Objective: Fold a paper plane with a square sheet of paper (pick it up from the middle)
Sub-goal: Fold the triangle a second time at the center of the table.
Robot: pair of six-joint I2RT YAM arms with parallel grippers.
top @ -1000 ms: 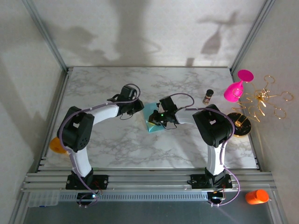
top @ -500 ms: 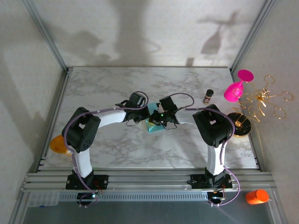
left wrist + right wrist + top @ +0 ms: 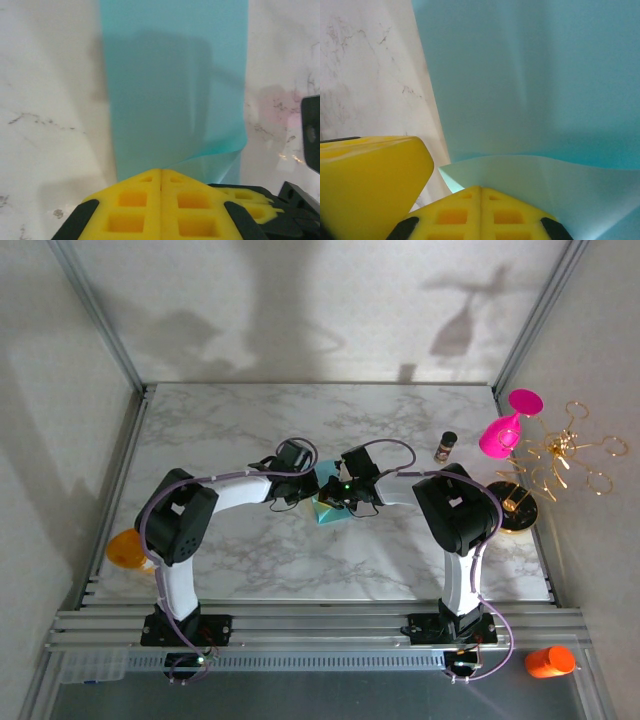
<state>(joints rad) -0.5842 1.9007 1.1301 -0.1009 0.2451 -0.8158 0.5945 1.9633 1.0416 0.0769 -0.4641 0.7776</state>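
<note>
Moved since a second ago: left gripper [image 3: 306, 480] has swung in from bare marble to the left edge of the square sheet of paper [image 3: 325, 511], its arm bent closer to the centre. The right gripper [image 3: 336, 494] is unchanged over the sheet.

Item, square sheet of paper: teal-blue, mid-way across the table [image 3: 250, 430], between the two grippers and largely covered by them from overhead. In the left wrist view the square sheet of paper [image 3: 175, 85] lies flat on the marble ahead of the fingers, with one near corner curled up at the right. In the right wrist view the square sheet of paper [image 3: 535, 70] lies flat beyond, with a paler flap raised toward the camera.

Item, left gripper [image 3: 161, 172]: yellow fingers pressed together, tips at the sheet's near edge. Whether paper is pinched between them cannot be told.

Item, right gripper [image 3: 481, 189]: fingers closed, the raised pale flap running into their tips — gripping the sheet.

Other items: pink goblet [image 3: 505, 430], small dark-capped jar [image 3: 445, 446] and gold wire stand [image 3: 565, 452] along the table's right side; orange object [image 3: 124, 550] at its left edge.
</note>
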